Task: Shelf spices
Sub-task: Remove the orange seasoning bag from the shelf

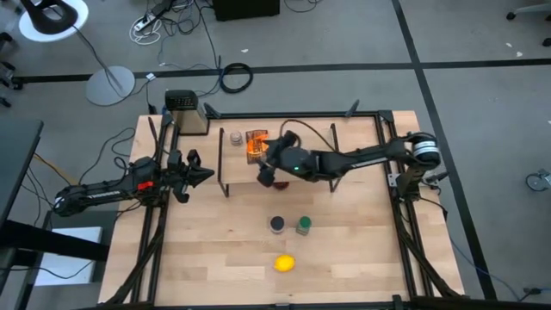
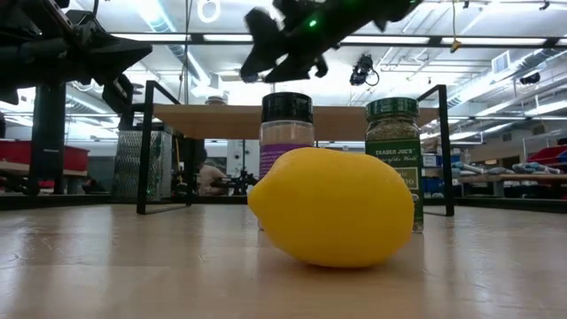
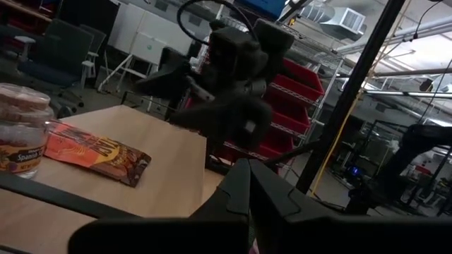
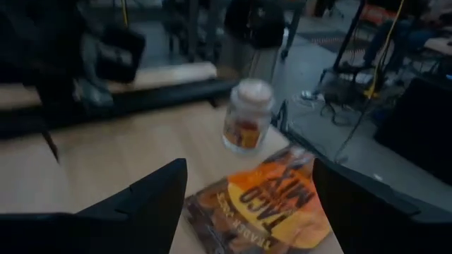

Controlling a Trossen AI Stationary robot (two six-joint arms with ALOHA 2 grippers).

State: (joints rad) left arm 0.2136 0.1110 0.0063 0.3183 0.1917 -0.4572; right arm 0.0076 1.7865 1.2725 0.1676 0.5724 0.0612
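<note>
the shelf (image 1: 293,146) stood in the upper middle of the high view. on its left end lay the orange packet (image 1: 256,142) beside the pale jar (image 1: 235,137). the right gripper (image 1: 269,160) hovered over the packet, fingers wide apart. the purple jar (image 1: 277,225) and green jar (image 1: 303,226) stood on the table (image 1: 362,250) below, near the lemon (image 1: 284,263). the left gripper (image 1: 200,176) waited at left, fingers closed on nothing.

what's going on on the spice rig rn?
Mid-run shelving spices. The right gripper hangs open over the orange packet, which lies on the shelf beside the pale jar. The purple jar and green jar stand on the table, not yet shelved, with a lemon nearer the front edge. The left gripper waits shut at the shelf's left end, holding nothing.
</note>
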